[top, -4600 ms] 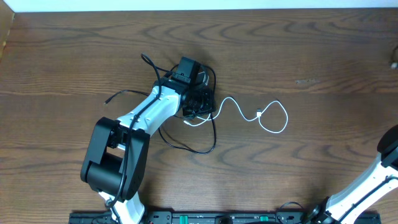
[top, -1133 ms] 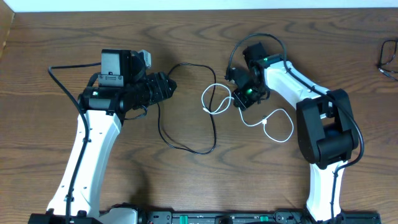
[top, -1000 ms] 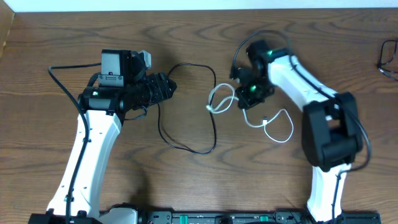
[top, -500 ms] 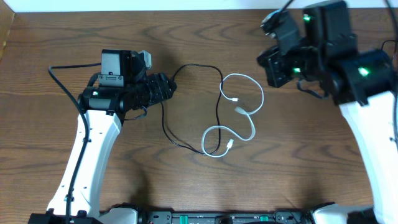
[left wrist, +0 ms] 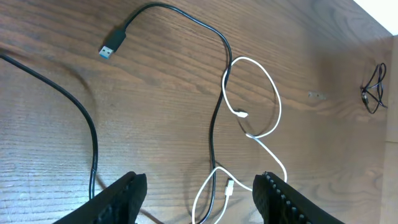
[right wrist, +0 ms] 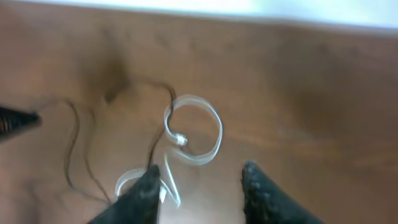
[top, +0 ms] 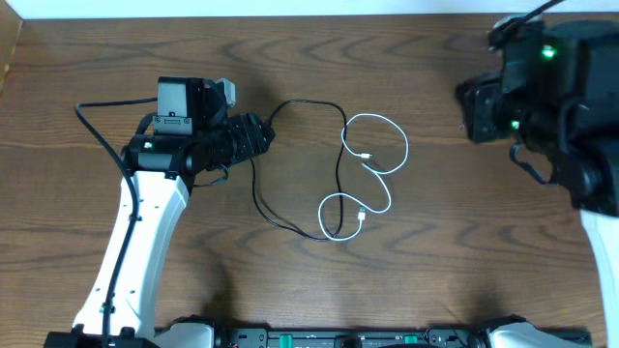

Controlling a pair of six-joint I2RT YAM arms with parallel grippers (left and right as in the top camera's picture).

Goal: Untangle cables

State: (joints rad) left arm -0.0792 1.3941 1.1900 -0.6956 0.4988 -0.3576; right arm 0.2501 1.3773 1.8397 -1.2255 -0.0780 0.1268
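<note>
The thin black cable point(top: 255, 189) and thin white cable point(top: 405, 147) lie loose on the wooden table point(top: 484, 251) between the two arms. The white one forms two loops that cross the black run near its top and again at its lower bend. The left gripper point(left wrist: 200, 182) is spread wide beside the black cable, gripping nothing, with that cable's USB plug point(left wrist: 112, 48) lying free on the wood. The right gripper point(right wrist: 200, 174), blurred, is likewise parted and empty, well off to the right of both cables.
</note>
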